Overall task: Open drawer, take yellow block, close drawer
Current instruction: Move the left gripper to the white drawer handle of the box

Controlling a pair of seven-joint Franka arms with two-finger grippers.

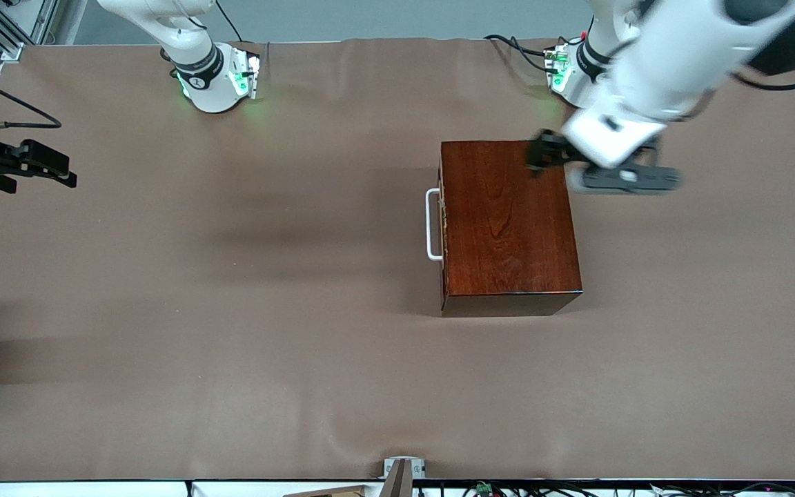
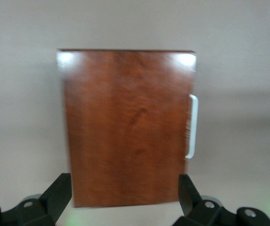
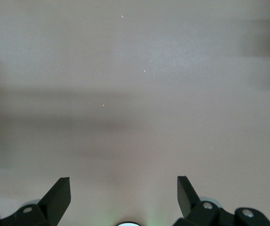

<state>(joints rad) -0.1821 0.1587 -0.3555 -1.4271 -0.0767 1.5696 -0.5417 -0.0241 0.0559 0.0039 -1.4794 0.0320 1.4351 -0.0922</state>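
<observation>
The left gripper hung in the air over the corner of the dark wooden box that lay farthest from the front camera, toward the left arm's end of the worktop. Its two black fingers stood wide apart with nothing between them, and the left wrist view looked straight down on the glossy top of the box.

The drawer sat pushed fully into the box, its front flush with the box's side that faced the right arm's end of the worktop. The white bar handle stuck out from that front, touched by nothing. The yellow block could not be seen in any view.

The right gripper waited above the edge of the worktop at the right arm's end, well apart from the box. Its fingers were likewise spread open and empty, with only bare brown worktop below them.
</observation>
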